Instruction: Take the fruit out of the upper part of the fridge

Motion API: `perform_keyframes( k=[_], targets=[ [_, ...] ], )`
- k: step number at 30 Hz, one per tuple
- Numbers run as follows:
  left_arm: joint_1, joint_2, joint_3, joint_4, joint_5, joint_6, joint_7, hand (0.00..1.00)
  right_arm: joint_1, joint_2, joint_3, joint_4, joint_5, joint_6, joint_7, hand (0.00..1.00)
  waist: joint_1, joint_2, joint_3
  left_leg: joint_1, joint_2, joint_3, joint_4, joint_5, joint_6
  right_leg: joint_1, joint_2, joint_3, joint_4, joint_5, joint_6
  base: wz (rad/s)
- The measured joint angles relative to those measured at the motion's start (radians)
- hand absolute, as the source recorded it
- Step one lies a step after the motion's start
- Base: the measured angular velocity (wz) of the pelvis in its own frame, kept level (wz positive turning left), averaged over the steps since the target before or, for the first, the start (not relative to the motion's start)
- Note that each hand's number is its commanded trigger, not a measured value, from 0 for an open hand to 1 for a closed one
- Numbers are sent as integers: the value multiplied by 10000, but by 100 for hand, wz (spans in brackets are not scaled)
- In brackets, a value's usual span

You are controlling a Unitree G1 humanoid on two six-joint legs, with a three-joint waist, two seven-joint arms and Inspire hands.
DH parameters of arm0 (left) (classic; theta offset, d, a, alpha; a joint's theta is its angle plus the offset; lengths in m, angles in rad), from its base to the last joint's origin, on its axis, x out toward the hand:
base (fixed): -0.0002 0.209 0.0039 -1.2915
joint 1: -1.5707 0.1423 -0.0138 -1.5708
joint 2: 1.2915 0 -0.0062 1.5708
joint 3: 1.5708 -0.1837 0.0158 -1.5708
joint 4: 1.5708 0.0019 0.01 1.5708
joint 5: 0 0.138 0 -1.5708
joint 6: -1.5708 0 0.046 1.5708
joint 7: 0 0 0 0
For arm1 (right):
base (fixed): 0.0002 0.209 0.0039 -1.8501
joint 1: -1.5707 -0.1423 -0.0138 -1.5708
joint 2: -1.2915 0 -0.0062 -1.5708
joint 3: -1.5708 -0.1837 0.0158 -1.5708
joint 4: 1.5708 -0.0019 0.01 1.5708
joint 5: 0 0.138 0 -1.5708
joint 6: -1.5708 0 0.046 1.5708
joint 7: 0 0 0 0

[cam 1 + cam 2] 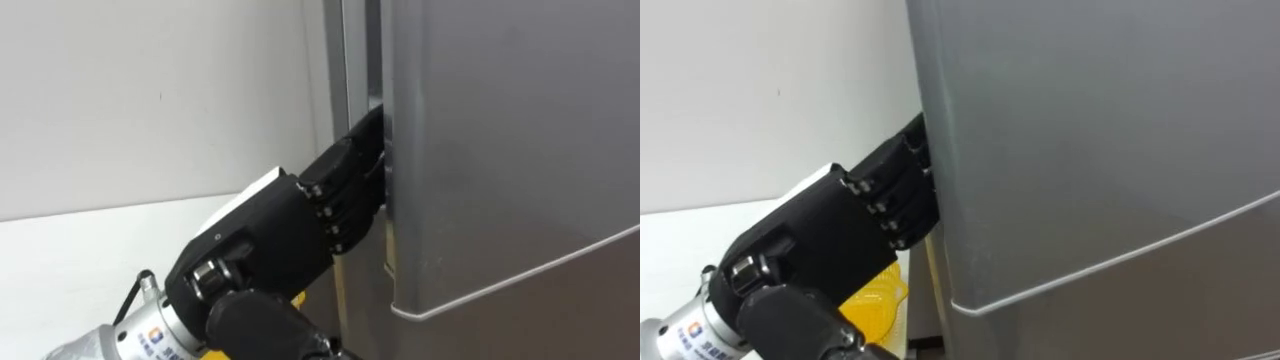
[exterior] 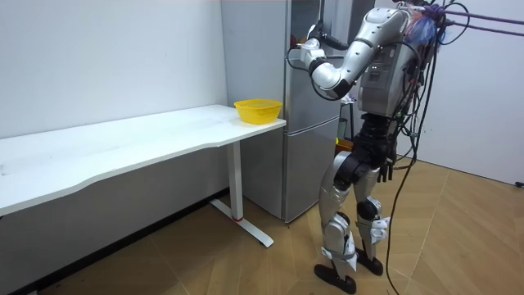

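A grey fridge [image 2: 304, 123] stands at the right end of the white table, and I stand facing it. Its upper door [image 1: 510, 140] looks shut or barely ajar. The seam to the lower door [image 1: 520, 284] runs below it. My left hand [image 1: 325, 205] is raised against the upper door's left edge. Its black fingers [image 1: 362, 150] reach into the narrow gap beside the door, where their tips are hidden. The same hand [image 1: 875, 215] presses against the door edge [image 1: 930, 150] in the right eye view. The room view has the left arm lifted to the fridge's top part [image 2: 304, 51].
A yellow bowl [image 2: 258, 109] sits on the white table [image 2: 147, 139] at its end next to the fridge, just below my left forearm [image 1: 872, 292]. A white wall stands behind the table. Wooden floor lies open behind me.
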Motion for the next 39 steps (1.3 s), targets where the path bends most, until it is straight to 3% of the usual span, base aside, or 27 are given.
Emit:
perform_keyframes(
  k=[12,13,16,20,28,32,39],
  targets=[
    [-82,113,-495,-170,-1184,63,-1442,0,22,-3,-3,10,21,-13,-223,0,-114,24,-14,83,1,205,-31,49,1,-41,-14,270,2,82,47,-7],
    [-87,111,-513,-189,-1251,63,-1577,0,23,-17,-3,3,18,-24,-223,0,-133,-30,20,86,12,252,-74,67,-19,-86,-12,309,13,82,46,-13],
    [-230,106,-580,-368,-1294,60,-1860,0,25,-30,-3,-15,7,-84,-205,0,-356,61,-38,119,11,293,-180,127,-52,-149,-6,381,60,73,31,-8],
    [-551,109,-725,-405,-1384,35,-2326,0,30,-28,-3,-21,18,-257,-191,0,-564,-29,7,314,11,384,-370,240,-140,-180,3,492,153,-150,-61,-8],
    [-689,66,-1418,-561,-1337,37,-2521,0,-52,-23,7,-56,19,-229,-179,0,-568,-194,25,246,42,386,-544,341,-235,-351,55,499,160,-205,-155,-1],
    [-1198,58,-1444,-561,-1334,37,-2689,0,-60,-20,3,-154,20,-247,-179,0,-565,-189,23,268,42,396,-544,319,-267,-317,60,496,96,-219,-173,0],
    [-1413,-21,-1448,-559,-1334,39,-2732,0,-37,-21,6,-187,30,-239,-180,0,-571,-153,16,266,47,398,-620,290,-307,-296,82,505,-1,-224,-184,0]
  ],
)
